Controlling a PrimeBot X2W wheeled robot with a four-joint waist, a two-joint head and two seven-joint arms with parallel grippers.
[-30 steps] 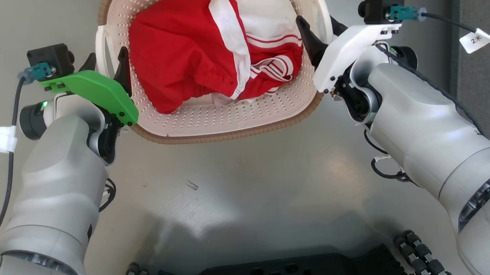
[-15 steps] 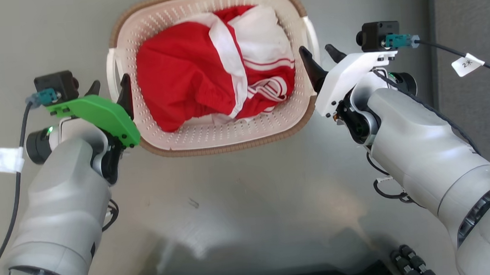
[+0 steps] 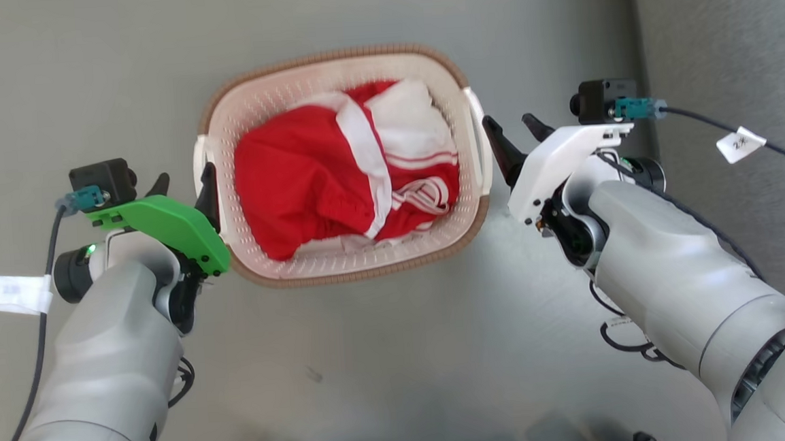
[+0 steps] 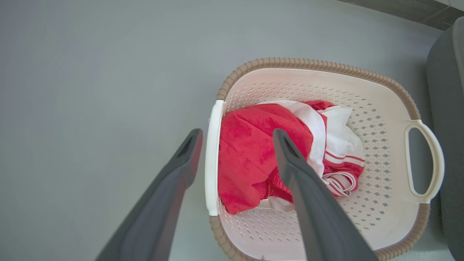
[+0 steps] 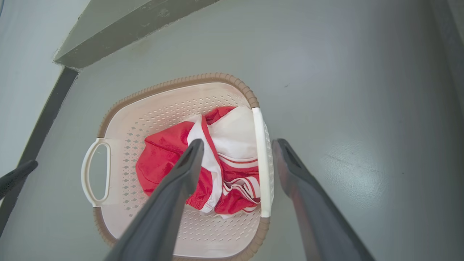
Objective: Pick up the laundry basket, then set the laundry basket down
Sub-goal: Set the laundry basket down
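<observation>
I see the laundry basket [image 3: 351, 269] on the grey floor [image 3: 407, 356], red-and-white clothing [image 3: 308, 178] inside; my left gripper [image 3: 185, 177] and right gripper [image 3: 509, 123] are both spread, each raised clear of a white side handle, gripping nothing

My head camera looks almost straight down at the grey floor [image 3: 408, 369] from well above, laundry basket [image 3: 313, 263] upper middle. Left wrist camera sits close over the basket's left handle [image 4: 212, 163], looking down along the left gripper [image 4: 237, 136]. Right wrist camera mirrors it over the right handle [image 5: 262, 170], along the right gripper [image 5: 239, 145]. All three share basket and floor.
</observation>
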